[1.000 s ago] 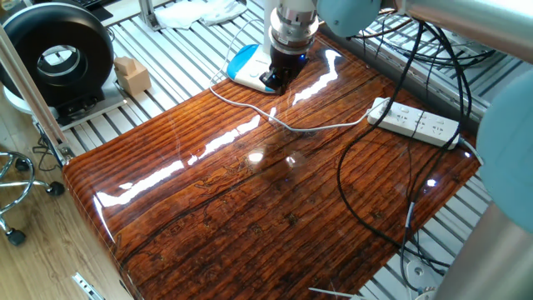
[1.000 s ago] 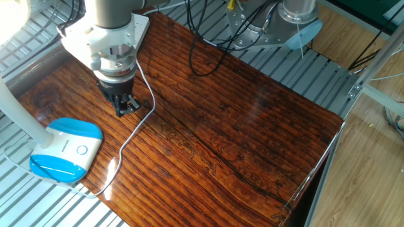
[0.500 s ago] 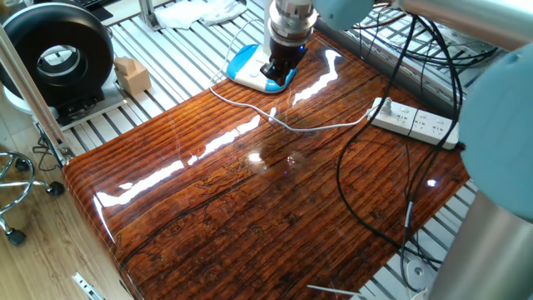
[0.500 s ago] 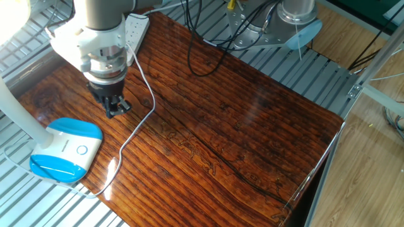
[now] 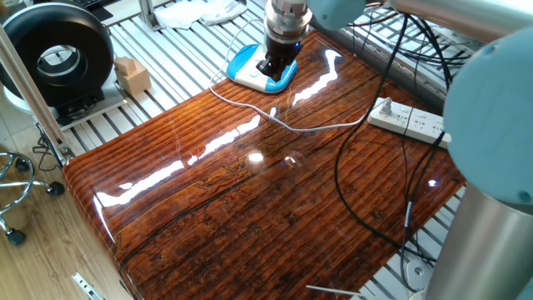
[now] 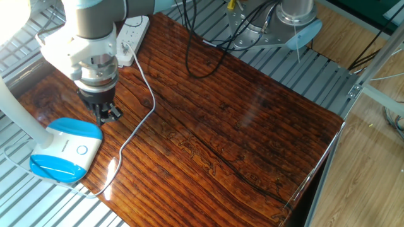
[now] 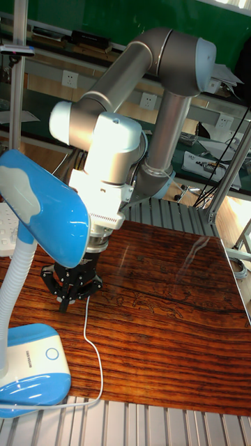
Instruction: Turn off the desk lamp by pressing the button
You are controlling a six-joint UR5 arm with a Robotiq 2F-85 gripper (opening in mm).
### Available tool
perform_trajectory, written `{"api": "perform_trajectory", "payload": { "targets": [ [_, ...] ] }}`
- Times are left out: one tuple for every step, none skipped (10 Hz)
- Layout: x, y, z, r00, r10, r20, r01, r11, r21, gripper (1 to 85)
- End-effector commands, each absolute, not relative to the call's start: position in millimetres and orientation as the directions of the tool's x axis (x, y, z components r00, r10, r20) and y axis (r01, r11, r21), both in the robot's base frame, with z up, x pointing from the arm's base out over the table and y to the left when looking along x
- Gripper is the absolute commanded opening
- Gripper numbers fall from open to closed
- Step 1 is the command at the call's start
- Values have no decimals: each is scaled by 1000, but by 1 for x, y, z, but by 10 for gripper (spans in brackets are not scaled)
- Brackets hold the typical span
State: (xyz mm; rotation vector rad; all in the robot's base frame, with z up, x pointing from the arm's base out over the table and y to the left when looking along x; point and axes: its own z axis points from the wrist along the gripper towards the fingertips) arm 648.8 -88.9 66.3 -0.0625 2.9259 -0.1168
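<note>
The desk lamp has a blue-topped oval base (image 6: pixel 63 153) at the table's corner, also visible as a base (image 5: pixel 247 64) and a base (image 7: pixel 31 373). On top of the base sits a round button (image 6: pixel 82 149), also visible as a button (image 7: pixel 50 353). A white gooseneck rises to the blue and white lamp head (image 7: pixel 42 202). A bright glow fills the top left of the other fixed view. My gripper (image 6: pixel 108 115) points down just off the base's far edge, above the wood. My gripper (image 7: pixel 67 300) has its fingertips together, holding nothing. In one fixed view my gripper (image 5: pixel 271 68) overlaps the base.
A thin white cord (image 6: pixel 136 129) snakes from the lamp across the wooden table (image 6: pixel 240 126) to a long white power strip (image 5: pixel 412 122). Black cables (image 5: pixel 366 192) loop over the table's right side. A black round fan (image 5: pixel 57 58) and a small box (image 5: pixel 132 75) stand off the table.
My gripper has moved steadily across the table toward the lamp base, from beside the cord to the base's edge. The lamp and cord have stayed put.
</note>
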Motion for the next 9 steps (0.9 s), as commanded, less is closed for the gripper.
{"api": "perform_trajectory", "payload": {
  "targets": [
    [665,-86,60,-973,-49,-226,-33,997,-74,13],
    [670,-84,58,-973,-43,-228,-27,997,-73,13],
    [676,-82,56,-972,-41,-230,-25,997,-74,13],
    [682,-82,54,-971,-47,-234,-30,997,-76,13],
    [684,-83,54,-970,-52,-236,-36,997,-72,13],
    [683,-82,55,-971,-50,-234,-37,998,-60,13],
    [681,-81,55,-972,-48,-228,-37,998,-50,13],
    [681,-81,55,-973,-48,-225,-37,998,-50,13],
    [680,-80,55,-974,-45,-223,-36,998,-48,13]
  ]
}}
